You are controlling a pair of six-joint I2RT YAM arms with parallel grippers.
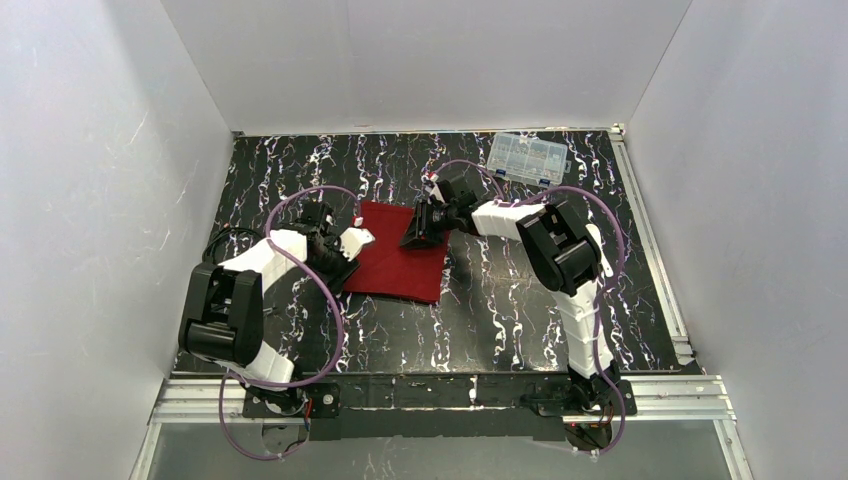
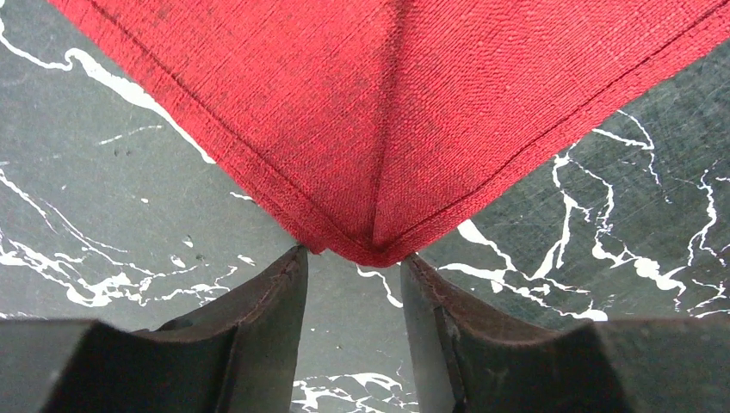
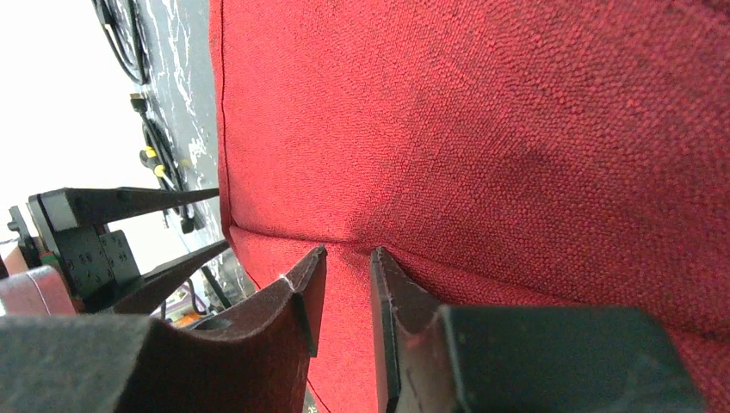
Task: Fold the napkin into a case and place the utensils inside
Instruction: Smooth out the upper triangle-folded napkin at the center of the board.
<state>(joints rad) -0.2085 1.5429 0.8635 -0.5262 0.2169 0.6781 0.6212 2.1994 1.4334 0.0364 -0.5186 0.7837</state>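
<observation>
Napkin (image 1: 400, 262) lies on the table (image 1: 500, 310) between your arms, and the folding step looks to be in hand. Your left gripper (image 2: 353, 258) is parted and empty, with a cloth corner just at its tips. Your right gripper (image 3: 344, 254) is at the cloth, grip unclear. Next, pinch that corner squarely.

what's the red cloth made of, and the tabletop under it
The red napkin: coarse woven fabric, matte; weave grain and a stitched hem show up close. The tabletop: seemingly a hard smooth sheet in black marble pattern with white veins, faintly scratched; true material unclear.
</observation>
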